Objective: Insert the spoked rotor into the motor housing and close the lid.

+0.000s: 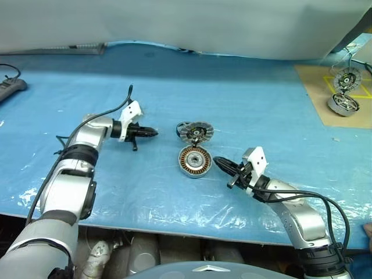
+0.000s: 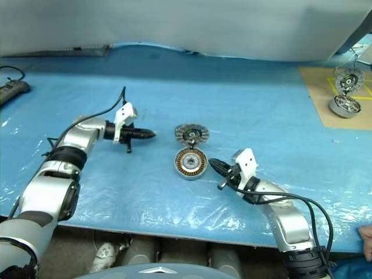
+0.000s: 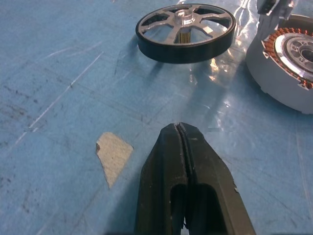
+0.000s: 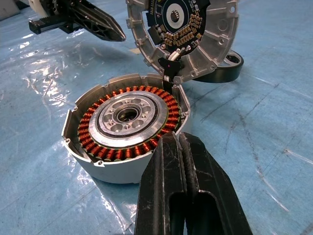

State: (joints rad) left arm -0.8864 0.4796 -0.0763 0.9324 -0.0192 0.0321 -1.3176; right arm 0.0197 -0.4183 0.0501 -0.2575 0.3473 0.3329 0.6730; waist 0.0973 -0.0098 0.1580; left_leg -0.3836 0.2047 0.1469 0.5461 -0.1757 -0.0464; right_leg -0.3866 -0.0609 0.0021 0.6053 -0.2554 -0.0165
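Motor housing (image 4: 128, 128) on blue sheet (image 1: 244, 99), windings bare, hinged lid (image 4: 183, 36) raised behind; spoked rotor (image 3: 186, 32) flat beside lid, outside housing. Left gripper (image 1: 152, 133) and right gripper (image 1: 218, 161) flanking, fingers pressed together, empty. Second motor (image 1: 344, 92) far right.

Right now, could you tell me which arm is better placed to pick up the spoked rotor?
Left. The left gripper is shut and empty, pointing at the spoked rotor lying nearby. The right gripper, also shut, faces the motor housing, with the raised lid blocking its way.

The round silver-grey metal motor housing (image 1: 193, 161) sits mid-table on the blue plastic sheet (image 1: 244, 104), its hinged round lid (image 1: 196, 132) propped open behind it, the small dark spoked rotor (image 3: 185, 33) behind that lid.
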